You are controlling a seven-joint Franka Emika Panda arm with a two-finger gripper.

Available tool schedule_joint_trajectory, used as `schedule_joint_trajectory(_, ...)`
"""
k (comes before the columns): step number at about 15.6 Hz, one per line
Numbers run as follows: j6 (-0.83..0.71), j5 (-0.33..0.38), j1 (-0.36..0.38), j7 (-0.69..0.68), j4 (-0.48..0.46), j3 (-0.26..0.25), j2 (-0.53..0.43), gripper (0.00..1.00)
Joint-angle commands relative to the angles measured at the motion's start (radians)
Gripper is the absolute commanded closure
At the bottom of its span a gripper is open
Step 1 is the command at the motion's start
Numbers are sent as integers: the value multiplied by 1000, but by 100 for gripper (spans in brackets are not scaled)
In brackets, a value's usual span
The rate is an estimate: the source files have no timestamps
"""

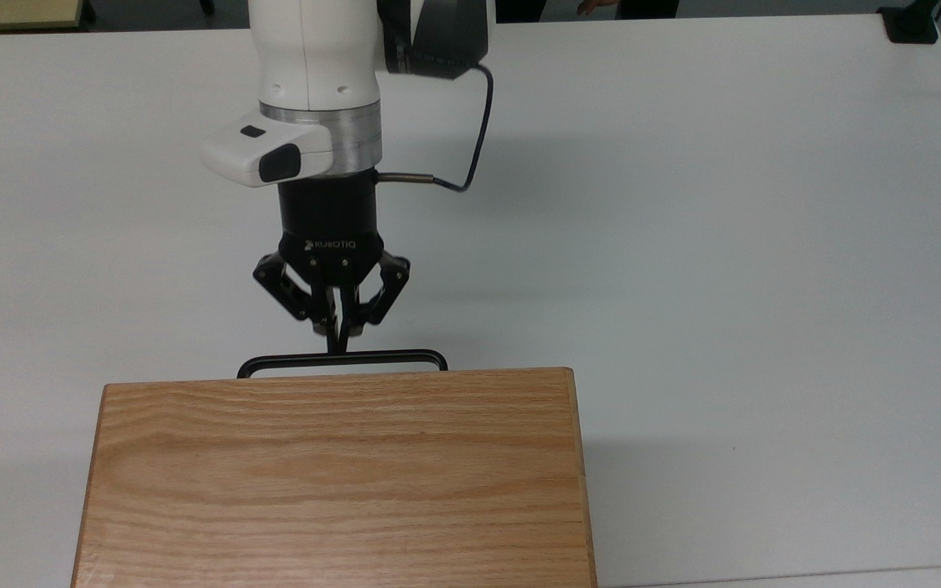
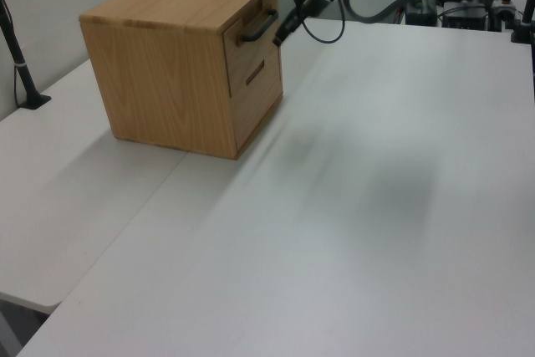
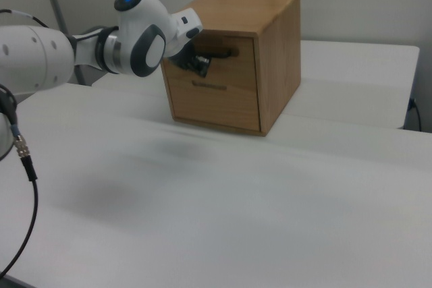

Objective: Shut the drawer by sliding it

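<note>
Drawer (image 2: 253,58) flush in cabinet (image 1: 340,474); pinched gripper (image 1: 341,333) just off handle (image 1: 342,359).

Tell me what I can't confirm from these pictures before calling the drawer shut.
- Drawer front: in the top view the cabinet top covers it; just the handle sticks out.
- Contact between pincer and handle: too small to judge in the left view.
- Cabinet's near end: cut off by the top view's bottom edge.

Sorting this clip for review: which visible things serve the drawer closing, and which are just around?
Job:
- light oak drawer with black bar handle, pushed in
- gripper

Bystanders:
- oak cabinet body
- white table
- black corner clamp
</note>
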Motion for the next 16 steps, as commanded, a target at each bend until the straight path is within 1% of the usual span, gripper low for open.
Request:
schedule_joint_trajectory(1,-299,-11,6,-2,-85,2,-137,100)
schedule_joint_trajectory(2,-363,-11,7,-1,-98,2,-165,100)
schedule_joint_trajectory(5,-470,-12,7,-5,-220,2,-299,100)
schedule_joint_trajectory(6,-503,-12,6,-5,-245,2,-341,100)
schedule_joint_trajectory(8,-647,-15,4,-5,-244,0,-392,100)
schedule_joint_trajectory(11,-828,-70,7,-5,-239,6,-459,99)
schedule_joint_trajectory(12,-852,-71,6,-5,-237,6,-476,99)
schedule_joint_trajectory(13,-866,-71,6,-5,-237,6,-488,96)
schedule_joint_trajectory(14,-890,-71,6,-2,-218,6,-490,84)
schedule_joint_trajectory(15,-934,-69,1,-1,-192,6,-487,67)
schedule_joint_trajectory(16,-958,-69,1,-2,-184,5,-487,52)
